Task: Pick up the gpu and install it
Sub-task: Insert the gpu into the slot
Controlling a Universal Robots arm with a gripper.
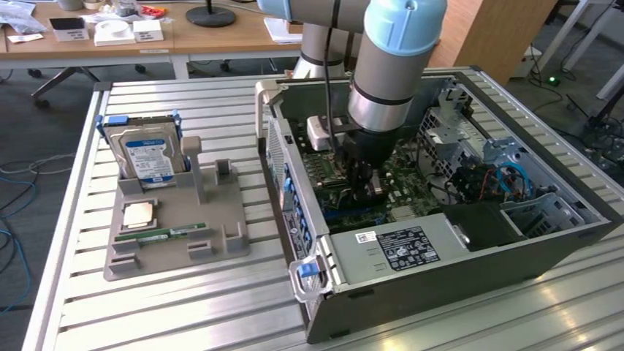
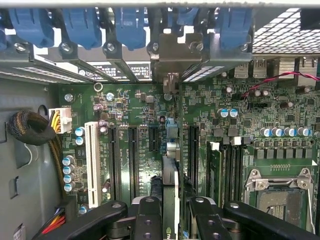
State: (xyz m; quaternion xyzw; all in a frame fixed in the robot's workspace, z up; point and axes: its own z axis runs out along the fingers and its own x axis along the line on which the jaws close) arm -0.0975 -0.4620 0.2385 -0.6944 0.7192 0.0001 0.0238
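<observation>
**GPU held edge-on over the motherboard slots, not yet confirmed seated**

At the left of the exterior frame, a grey holder tray (image 1: pixel 175 234) sits on the slatted table (image 1: pixel 146 314). It carries a blue-labelled hard drive (image 1: pixel 148 157) standing upright, a CPU chip (image 1: pixel 139 213) and a green RAM stick (image 1: pixel 161 234). No expansion card is seen on the tray, so pickup is judged done.

Centre frame: the arm (image 1: pixel 390 66) reaches down into the open computer case (image 1: pixel 439 285). The gripper (image 1: pixel 366 186) is low over the motherboard (image 1: pixel 410 190).

Wrist view, lower centre: the gripper (image 2: pixel 170 210) has its fingers (image 2: pixel 147 220) partly closed, clamped on either side of the gpu (image 2: pixel 171 185). The card stands on edge between them and runs up the frame toward the rear bracket openings (image 2: pixel 170 60) with their blue latches (image 2: pixel 130 25). It lies in line with the slot row, between the black expansion slots (image 2: pixel 134 155) to the left and the RAM slots (image 2: pixel 227 165) to the right.

Judgement: carrying and alignment look finished. Whether the card edge is fully pressed into its slot cannot be told. Release is still outstanding.
</observation>
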